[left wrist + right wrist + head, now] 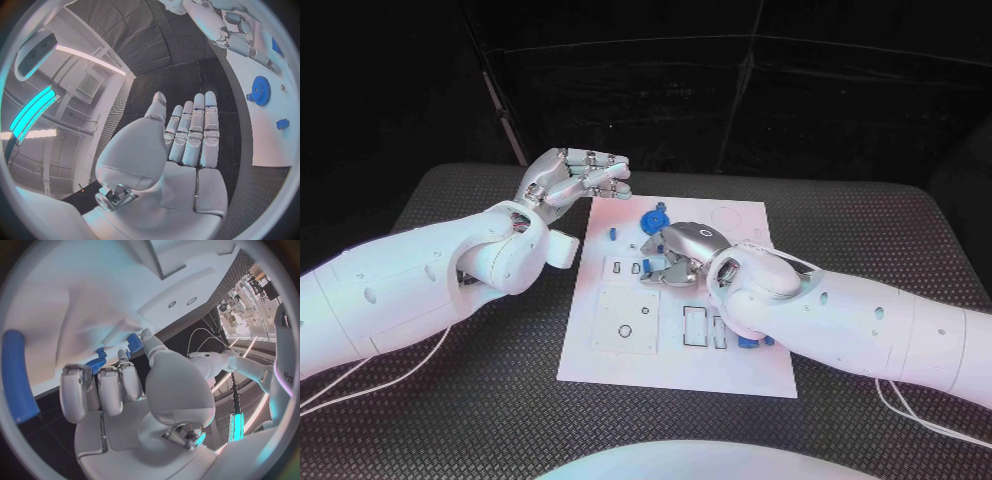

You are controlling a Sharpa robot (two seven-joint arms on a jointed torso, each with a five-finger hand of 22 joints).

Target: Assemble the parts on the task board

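Both hands are working at our white task board (678, 360): our left hand (574, 178) is hovering spread, empty, beside it; our right hand (681, 255) is curling onto a small blue part (652, 265), grip unclear, near the blue toothed gear (653, 221).

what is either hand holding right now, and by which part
The left hand holds nothing; its fingers lie straight and open beside the white board. The right hand is curled down over blue pieces on the board; whether it grips one cannot be told.
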